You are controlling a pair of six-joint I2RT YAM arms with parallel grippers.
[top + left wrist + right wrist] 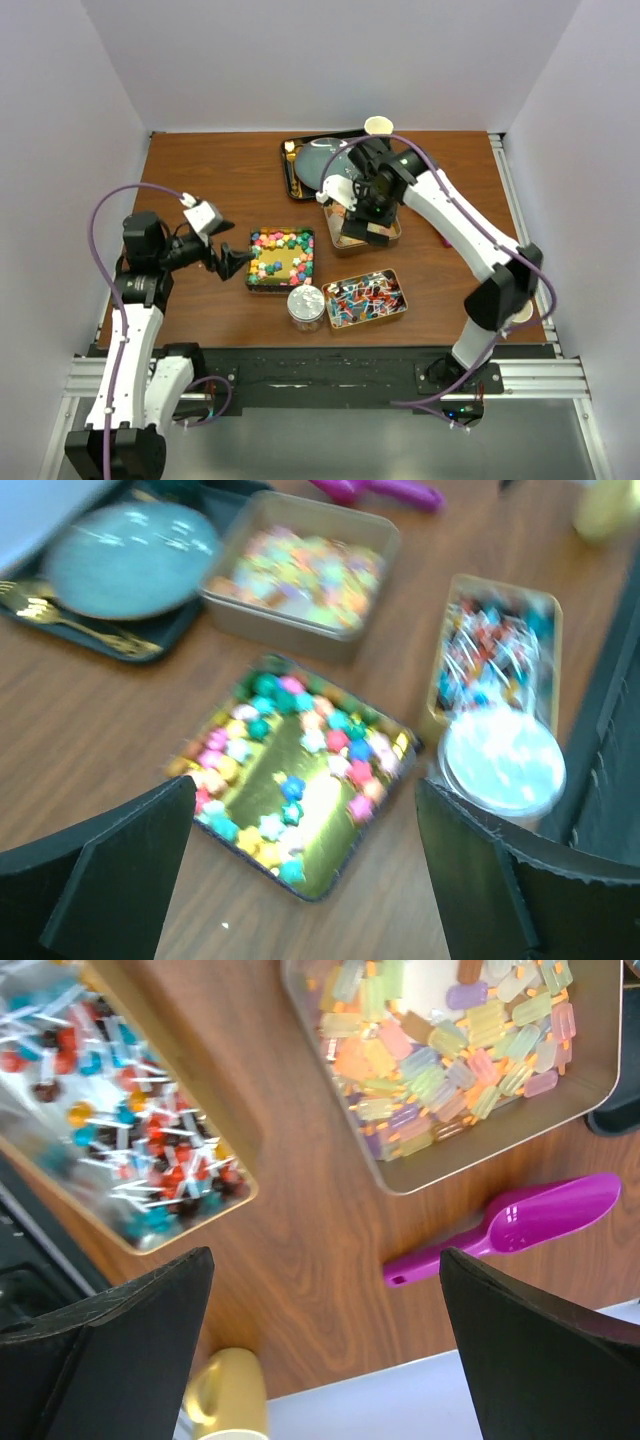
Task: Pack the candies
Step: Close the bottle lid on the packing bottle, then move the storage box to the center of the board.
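Your left tool [238, 262] hangs wide open with nothing between its fingers, well above the bench [200, 170] and just left of the gold tin [278, 288]. Your right tool [365, 228] is spread just as wide and holds nothing either. It sits above the far tin [420, 1182], and its wrist camera looks down on bare wood between the two fingers.

The candies lie in three tins near the middle of the bench, none of them in a tool. The bright stars [272, 241] ring the gold tin, leaving part of its floor bare. The pale gummies [450, 1040] fill the far tin, which the right arm largely hides from above. The lollipops fill the near right tin [400, 312].

A clear jar [306, 303] with a silvery lid stands between the gold tin and the tin of lollipops, just beside both. A purple scoop [520, 1225] lies on the wood beside the gummy tin, apart from it. A black tray [292, 180] at the back carries a teal plate [130, 560] and gold cutlery [60, 615].
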